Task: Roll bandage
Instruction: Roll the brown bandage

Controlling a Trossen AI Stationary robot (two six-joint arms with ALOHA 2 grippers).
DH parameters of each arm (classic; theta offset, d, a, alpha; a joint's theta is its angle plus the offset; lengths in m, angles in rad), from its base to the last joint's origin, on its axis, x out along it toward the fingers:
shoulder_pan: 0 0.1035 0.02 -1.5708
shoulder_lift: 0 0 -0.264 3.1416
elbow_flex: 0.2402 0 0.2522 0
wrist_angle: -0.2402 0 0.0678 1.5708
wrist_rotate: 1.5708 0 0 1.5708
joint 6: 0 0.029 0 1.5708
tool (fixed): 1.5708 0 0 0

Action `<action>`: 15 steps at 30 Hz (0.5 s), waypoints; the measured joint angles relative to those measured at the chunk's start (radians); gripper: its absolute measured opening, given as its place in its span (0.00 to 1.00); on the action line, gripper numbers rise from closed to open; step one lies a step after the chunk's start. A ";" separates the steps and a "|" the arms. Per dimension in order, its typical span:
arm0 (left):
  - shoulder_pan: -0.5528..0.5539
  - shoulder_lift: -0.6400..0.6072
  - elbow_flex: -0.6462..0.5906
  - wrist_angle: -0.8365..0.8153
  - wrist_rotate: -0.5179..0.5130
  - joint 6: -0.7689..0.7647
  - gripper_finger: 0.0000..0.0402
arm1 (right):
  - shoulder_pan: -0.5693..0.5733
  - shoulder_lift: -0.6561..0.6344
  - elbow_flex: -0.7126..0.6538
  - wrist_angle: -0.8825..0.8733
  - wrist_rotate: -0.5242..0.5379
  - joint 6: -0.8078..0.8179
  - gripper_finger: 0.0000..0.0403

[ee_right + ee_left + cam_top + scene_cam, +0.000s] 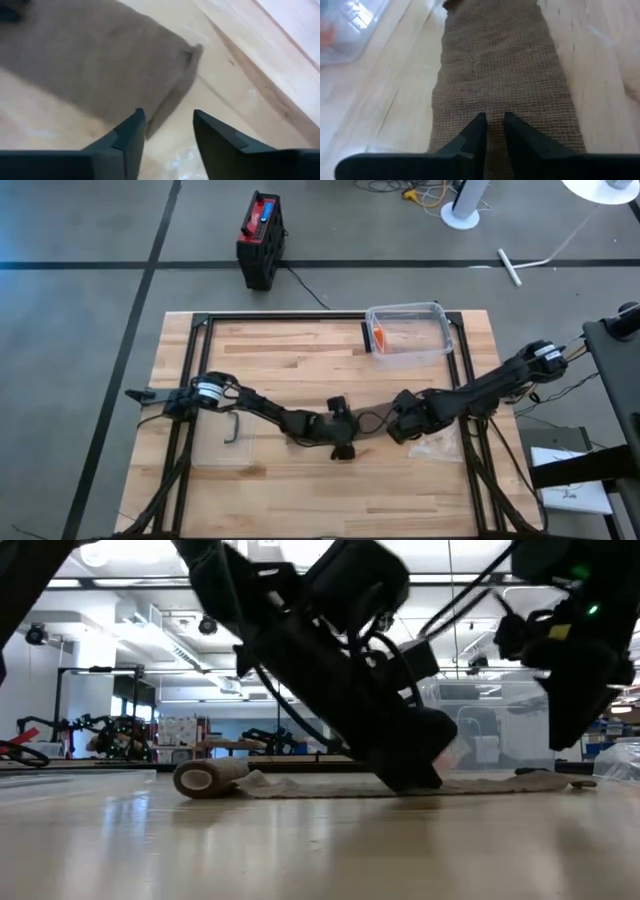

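A tan mesh bandage (300, 783) lies on the wooden table. One end is wound into a small roll (205, 778), and the rest runs flat as a strip (495, 65) toward its loose end (192, 52). My left gripper (494, 125) slants down onto the strip near mid-table (342, 442), its fingers a narrow gap apart. My right gripper (167, 125) hangs open just above the loose end (560, 778), touching nothing, and shows in the high view (400, 428). My left gripper sets its two fingertips (479, 124) on the flat strip's middle (494, 107), partway between the roll and the loose end. It slants down from above, with the fingers lying along the strip. The strip stays flat on the table, and no fold shows between the fingers.
A clear plastic box (440, 315) with something orange inside stands at the table's far edge, right of centre. A clear flat lid (215, 452) with a bent metal key lies near the left arm. A crinkled plastic bag (440, 445) lies under the right arm. Black frame rails (280, 316) edge the table.
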State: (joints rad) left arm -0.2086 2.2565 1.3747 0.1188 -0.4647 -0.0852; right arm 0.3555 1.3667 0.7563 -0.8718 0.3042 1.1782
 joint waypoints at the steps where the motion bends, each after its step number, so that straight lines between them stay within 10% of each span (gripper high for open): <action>1: -0.002 0.002 0.015 -0.035 -0.007 0.006 0.15 | 0.006 -0.009 0.000 0.012 0.000 -0.002 0.42; 8: -0.014 -0.009 0.010 -0.083 -0.003 0.006 0.16 | -0.029 0.002 -0.006 0.052 0.131 0.040 0.45; 15: -0.017 -0.010 0.001 -0.084 -0.001 -0.015 0.16 | -0.100 0.082 -0.018 0.064 0.049 0.047 0.29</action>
State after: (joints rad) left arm -0.2260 2.2463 1.3758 0.0345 -0.4661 -0.0999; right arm 0.2560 1.4486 0.7383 -0.8075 0.3528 1.2255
